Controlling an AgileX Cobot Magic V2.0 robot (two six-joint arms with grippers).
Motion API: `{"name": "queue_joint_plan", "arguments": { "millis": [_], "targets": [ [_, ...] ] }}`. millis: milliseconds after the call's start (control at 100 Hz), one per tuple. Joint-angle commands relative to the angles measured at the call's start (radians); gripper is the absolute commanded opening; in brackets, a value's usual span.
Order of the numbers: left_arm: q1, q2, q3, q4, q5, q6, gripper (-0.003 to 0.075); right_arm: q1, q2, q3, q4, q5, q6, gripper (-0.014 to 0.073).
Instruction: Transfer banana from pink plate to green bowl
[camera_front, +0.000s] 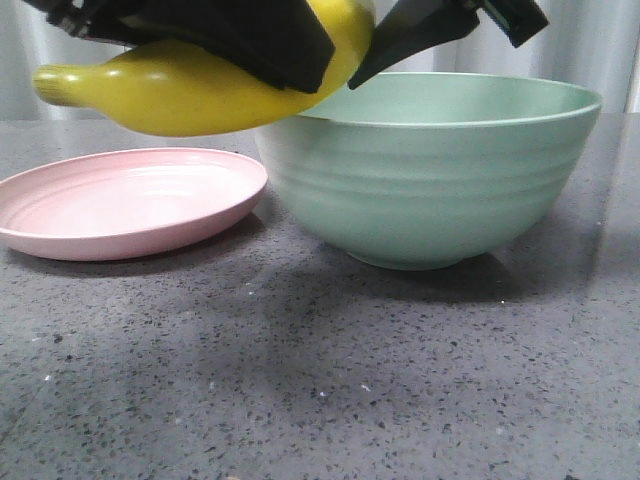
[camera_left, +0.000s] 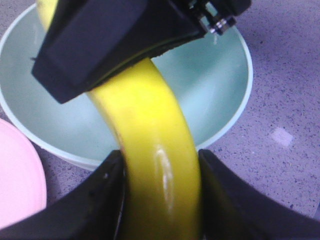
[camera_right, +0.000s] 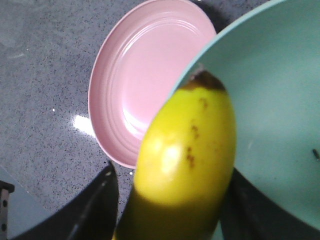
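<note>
Two claws are closed on the banana (camera_front: 190, 95), held aloft over the green bowl (camera_front: 430, 170) rim at its 9 o'clock side; the pink plate (camera_front: 120, 205) lies bare on the tabletop (camera_front: 320, 380). Only lowering and release remain (judged). Both claws are cropped, fingertips visible.

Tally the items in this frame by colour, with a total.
Yellow: 1, the banana, held up between both hands
Pink: 1, the pink plate
Green: 1, the green bowl
Total: 3
</note>
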Motion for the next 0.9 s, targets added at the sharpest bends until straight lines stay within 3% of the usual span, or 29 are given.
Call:
{"name": "queue_joint_plan", "arguments": {
  "millis": [0,180,360,510,750,890],
  "targets": [
    [-0.008,-0.023,-0.034,-0.013,-0.091,0.009,0.0219,0.005,-0.031,-0.035,0.039,-0.046,-0.01,0.0245],
    [-0.008,-0.025,-0.036,-0.013,-0.104,0.009,0.0306,0.005,-0.031,-0.035,0.039,-0.044,-0.01,-0.0071],
    [-0.006,-0.067,-0.077,0.046,-0.095,0.009,0.0305,-0.017,-0.054,-0.057,0.033,-0.063,-0.015,-0.0071],
    [-0.006,-0.118,-0.12,0.049,-0.097,0.009,0.0305,-0.084,-0.081,-0.105,0.005,-0.065,-0.095,-0.0071],
    [-0.006,-0.155,-0.129,0.049,-0.103,0.009,0.0305,-0.136,-0.064,-0.113,-0.227,-0.118,-0.099,-0.0071],
    [-0.006,-0.155,-0.129,0.049,-0.103,0.009,0.0305,-0.136,-0.037,-0.113,-0.243,-0.125,-0.099,-0.0061]
  ]
}}
